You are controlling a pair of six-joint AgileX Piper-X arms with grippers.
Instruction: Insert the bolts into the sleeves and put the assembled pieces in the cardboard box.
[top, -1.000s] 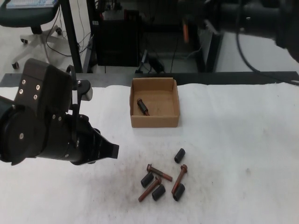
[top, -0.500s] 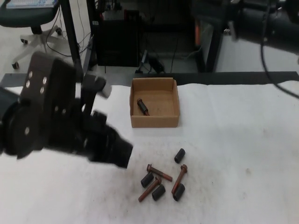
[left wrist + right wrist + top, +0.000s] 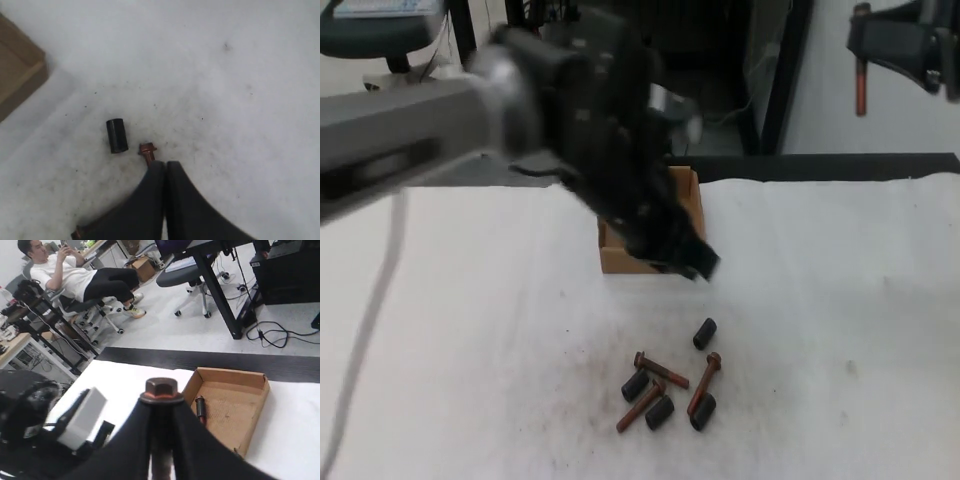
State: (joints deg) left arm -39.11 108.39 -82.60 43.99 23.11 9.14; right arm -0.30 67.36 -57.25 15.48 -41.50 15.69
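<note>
The left arm lies across the high view from 9 o'clock, covering much of the cardboard box [image 3: 692, 196]. The left gripper [image 3: 698, 264] hangs above the white cloth [image 3: 840, 280] just at 5 o'clock of the box, its two fingers pressed flat together with nothing between them. The right wrist view shows one assembled piece [image 3: 200, 409] lying inside the box. At 6 o'clock of the box the loose parts lie on the cloth: a lone sleeve [image 3: 705, 333] at 1 o'clock of the cluster and apart from it, then three bolts [image 3: 660, 369] and three more sleeves [image 3: 660, 411] lying close together, some touching. In the left wrist view the lone sleeve lies on its side just beside one bolt's head, not touching it. At 2 o'clock of the box, raised well above the bench, the right gripper [image 3: 161, 410] is clamped narrow on a held bolt [image 3: 161, 388], whose hexagonal head stands clear of the fingertips
</note>
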